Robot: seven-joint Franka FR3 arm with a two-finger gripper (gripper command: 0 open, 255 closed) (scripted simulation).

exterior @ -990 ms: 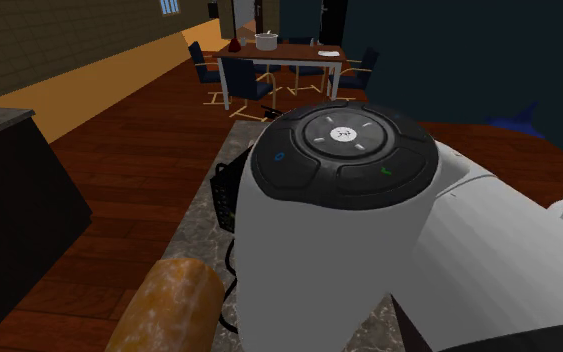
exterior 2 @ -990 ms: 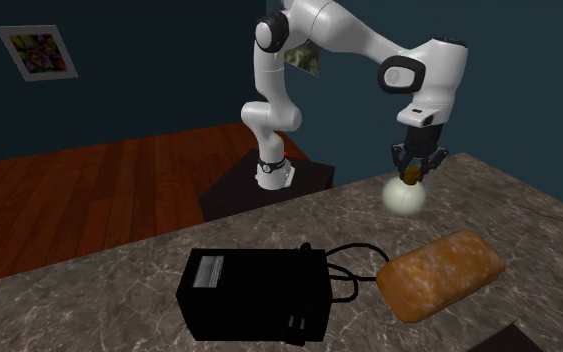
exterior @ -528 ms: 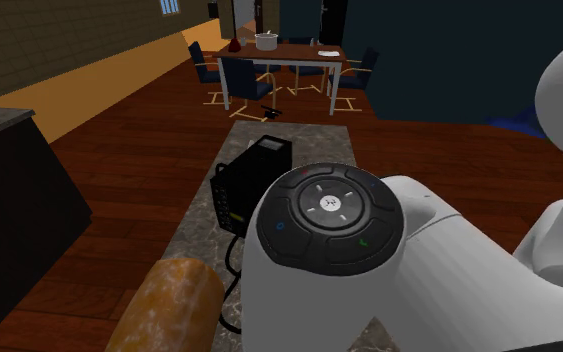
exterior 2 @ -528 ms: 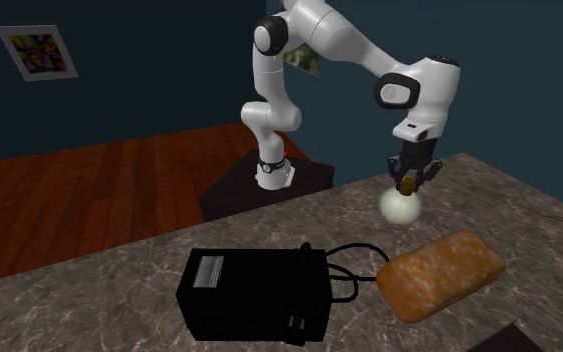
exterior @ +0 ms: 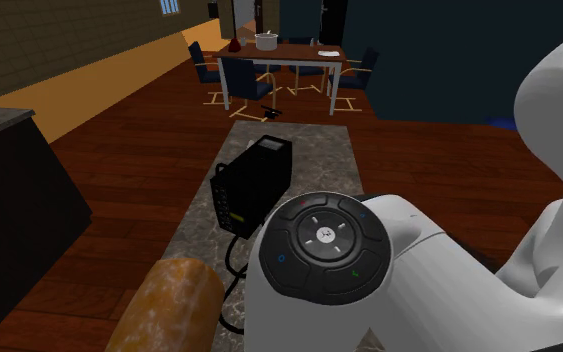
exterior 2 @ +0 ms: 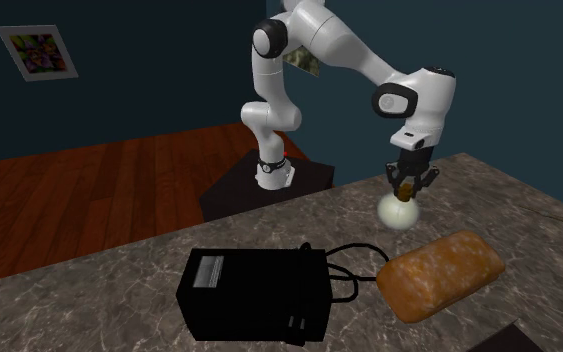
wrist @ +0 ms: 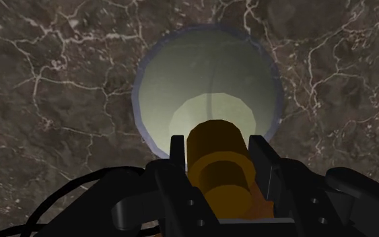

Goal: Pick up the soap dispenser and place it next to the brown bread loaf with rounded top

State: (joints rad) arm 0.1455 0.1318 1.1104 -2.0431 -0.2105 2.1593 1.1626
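Observation:
My black gripper (exterior 2: 406, 187) is shut on the orange pump top (wrist: 218, 165) of the soap dispenser (exterior 2: 399, 210), a pale round bottle hanging straight below the fingers (wrist: 177, 156). In the wrist view its round body (wrist: 208, 94) shows against the dark marbled countertop (wrist: 60, 81). Whether its base touches the counter I cannot tell. The brown bread loaf (exterior 2: 439, 273) lies on the counter nearer the second exterior view's camera, a short gap from the dispenser. The loaf's end (exterior: 164, 305) also shows at the shoulder view's lower left.
A black box (exterior 2: 254, 293) with a looping cord sits on the counter to the loaf's left in the second exterior view, also seen as the black box (exterior: 254, 180) in the shoulder view. The arm's wrist (exterior: 319, 245) blocks much of that view. A dining table (exterior: 289, 50) stands far off.
The gripper has come down and a little toward the second exterior view's left, lowering the dispenser closer to the counter. The loaf and black box have not moved.

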